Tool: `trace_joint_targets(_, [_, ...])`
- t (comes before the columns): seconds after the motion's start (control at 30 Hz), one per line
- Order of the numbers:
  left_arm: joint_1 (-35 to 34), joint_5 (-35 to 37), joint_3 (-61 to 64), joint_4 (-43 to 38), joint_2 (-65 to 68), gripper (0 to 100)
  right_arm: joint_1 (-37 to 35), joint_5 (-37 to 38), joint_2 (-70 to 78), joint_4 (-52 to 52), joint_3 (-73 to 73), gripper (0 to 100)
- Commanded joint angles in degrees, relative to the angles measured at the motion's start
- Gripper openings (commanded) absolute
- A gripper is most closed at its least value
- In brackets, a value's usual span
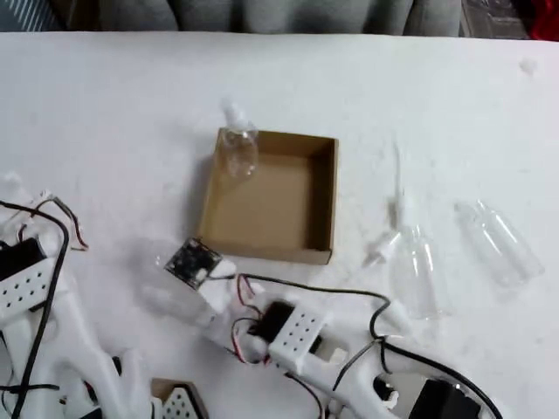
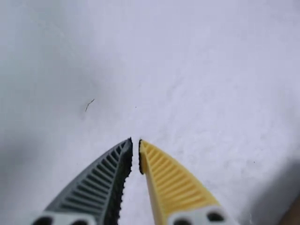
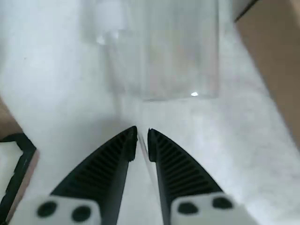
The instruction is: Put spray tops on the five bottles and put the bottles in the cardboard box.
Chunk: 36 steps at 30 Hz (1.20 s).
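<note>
Left gripper (image 2: pixel 135 141) tips are pinched nearly together w/ nothing btwn, over the white table (image 2: pixel 197 70); right gripper (image 3: pixel 142 131) is also narrow and grips nothing, w/ a clear bottle (image 3: pixel 159 51) just ahead. In the high view the cardboard box (image 1: pixel 262 229) sits mid-frame, a capped bottle (image 1: pixel 238 150) across its upper-left corner. Right of the box lie a middle bottle (image 1: pixel 417 271) and a far-right bottle (image 1: pixel 502 244), w/ a spray top (image 1: pixel 402 209) by the middle one.
</note>
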Motion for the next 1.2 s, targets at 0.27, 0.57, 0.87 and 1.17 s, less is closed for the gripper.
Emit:
trace_joint_targets(0.27, [-1.89, -0.62, -0.88, -2.29, -0.04, 2, 1.1, 6.68, -1.98, 12.79, -5.27, 1.5])
trace_joint_targets(0.57, [-4.18, -0.62, -0.53, -4.22, 0.04, 2, 5.49, 14.95, -12.97, 23.08, -4.92, 1.5])
trace_joint_targets(0.87, [-5.67, -0.18, -0.79, -4.57, 0.04, 2, 5.41, 15.12, -18.51, 23.34, -7.47, 17.6])
trace_joint_targets(1.17, [-10.15, -0.18, -6.33, -4.84, 8.92, 2, 2.51, 11.52, -29.67, 22.11, -7.47, 6.7])
